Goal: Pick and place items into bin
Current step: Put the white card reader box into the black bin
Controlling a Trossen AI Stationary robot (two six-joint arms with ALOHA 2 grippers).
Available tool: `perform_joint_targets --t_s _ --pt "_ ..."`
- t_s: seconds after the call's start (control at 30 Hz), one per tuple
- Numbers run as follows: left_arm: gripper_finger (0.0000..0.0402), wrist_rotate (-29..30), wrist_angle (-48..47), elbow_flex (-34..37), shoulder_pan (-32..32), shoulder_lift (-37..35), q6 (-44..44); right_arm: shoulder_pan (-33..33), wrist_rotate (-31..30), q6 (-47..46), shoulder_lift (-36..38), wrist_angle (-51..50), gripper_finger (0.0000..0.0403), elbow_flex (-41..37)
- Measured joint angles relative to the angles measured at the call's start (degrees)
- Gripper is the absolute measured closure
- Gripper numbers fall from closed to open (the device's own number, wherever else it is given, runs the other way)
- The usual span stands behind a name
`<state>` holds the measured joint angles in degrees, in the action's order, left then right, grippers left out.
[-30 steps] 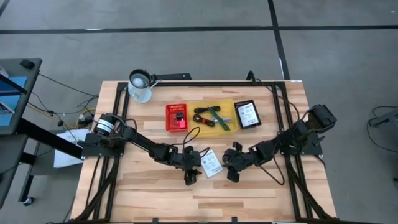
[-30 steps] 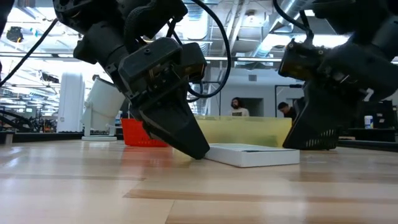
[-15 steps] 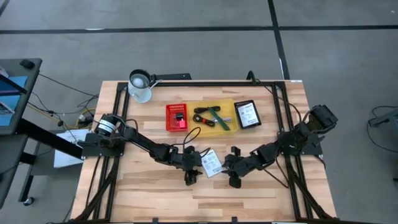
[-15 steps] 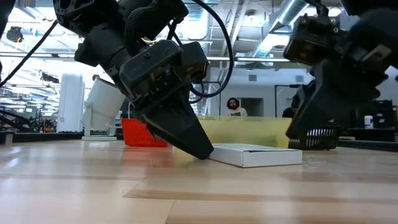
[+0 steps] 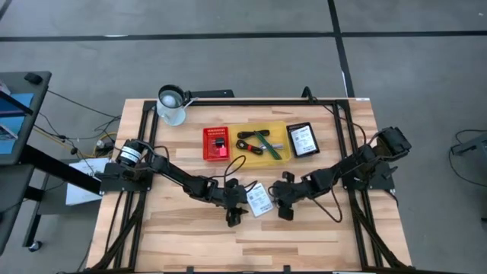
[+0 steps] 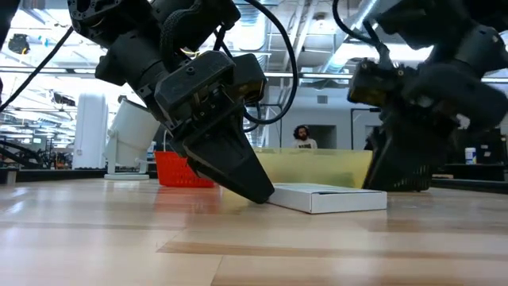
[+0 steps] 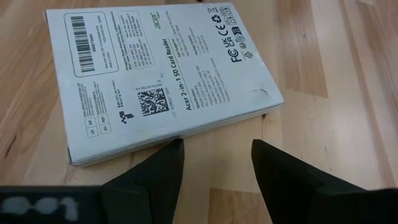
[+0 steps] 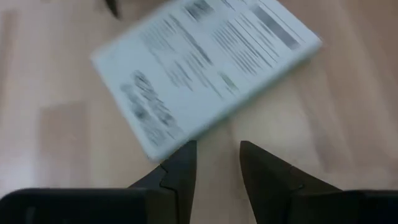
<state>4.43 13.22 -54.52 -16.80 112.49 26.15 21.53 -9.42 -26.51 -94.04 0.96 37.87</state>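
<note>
Flat white printed packet (image 5: 259, 200) lay on light wooden tabletop (image 5: 190, 236). Flanked by left end effector (image 5: 234, 213), fingers apart, and right end effector (image 5: 281, 207), fingers apart.

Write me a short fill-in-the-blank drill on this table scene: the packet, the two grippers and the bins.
1. The flat white printed packet lies on the bare wooden ____, not in a bin.
2. In the high view, the left gripper and the right gripper flank the packet on ____ sides.
3. The slim green stick lies in the ____ bin.
4. Both grippers' fingers are ____, with nothing between them.

Missing words: table; opposite; yellow; open
</note>
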Motion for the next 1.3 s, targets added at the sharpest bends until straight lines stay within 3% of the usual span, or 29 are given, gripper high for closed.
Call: perform_joint_targets --t_s 0.37,0.77,1.3 --pt "0.0214 0.4 0.0 0.0 0.0 0.0 0.1 2.2 2.5 1.2 0.0 8.3 0.0285 0.0" --pt "0.0214 0.5 0.0 0.0 0.0 0.0 0.1 -0.7 -2.1 0.8 0.0 0.1 0.0285 0.0" --pt "0.0214 0.5 0.2 0.0 0.0 0.0 0.1 0.1 4.3 2.7 -4.6 10.6 0.0285 3.1"
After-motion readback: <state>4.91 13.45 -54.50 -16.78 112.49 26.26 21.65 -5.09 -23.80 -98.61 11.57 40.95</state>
